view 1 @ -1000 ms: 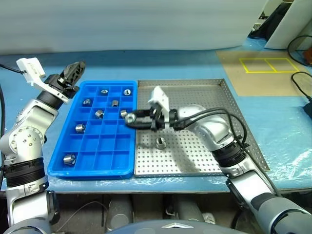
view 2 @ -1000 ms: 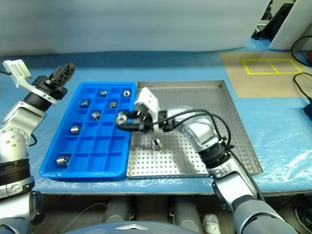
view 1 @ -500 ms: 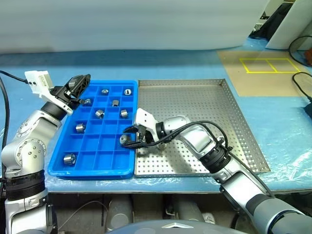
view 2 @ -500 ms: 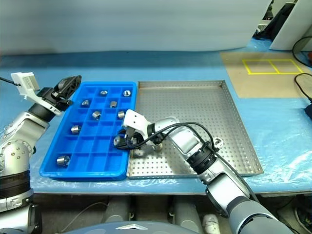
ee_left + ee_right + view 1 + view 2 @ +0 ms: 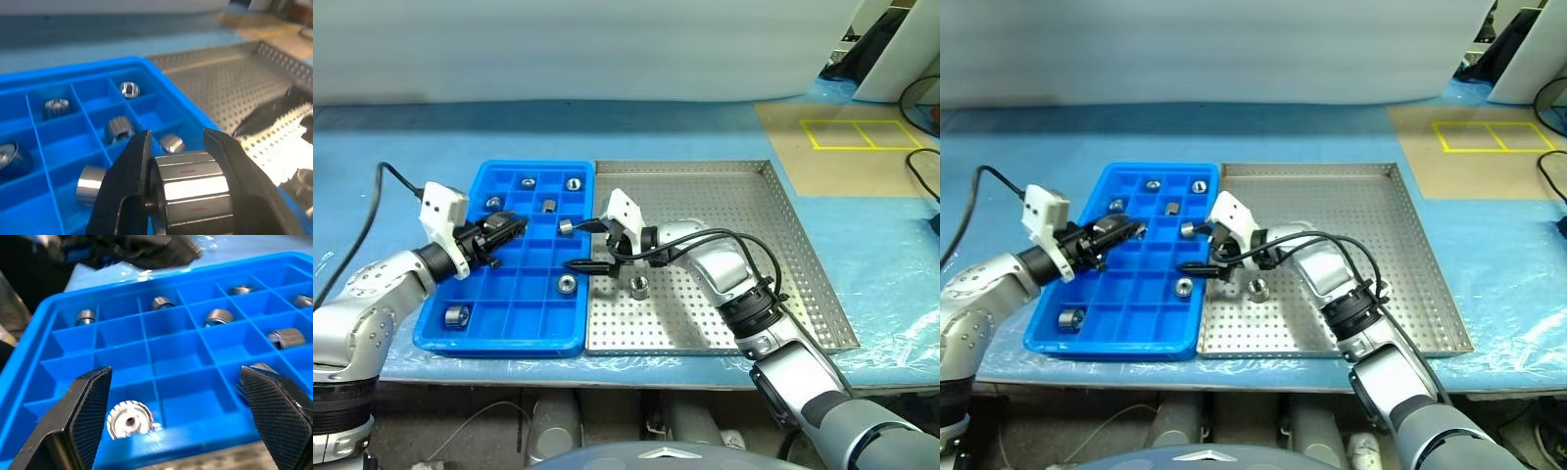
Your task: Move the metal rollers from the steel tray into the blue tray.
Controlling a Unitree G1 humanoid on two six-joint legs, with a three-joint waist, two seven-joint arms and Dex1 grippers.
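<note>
The right gripper (image 5: 586,245) is held with its fingers spread wide over the right edge of the blue tray (image 5: 499,333), nothing between them. A metal roller (image 5: 567,284) is seen lying in a compartment just below it. One roller (image 5: 637,287) is left on the steel tray (image 5: 744,245). The left gripper (image 5: 504,227) is poised over the blue tray's left part, fingers partly closed on a metal roller.
</note>
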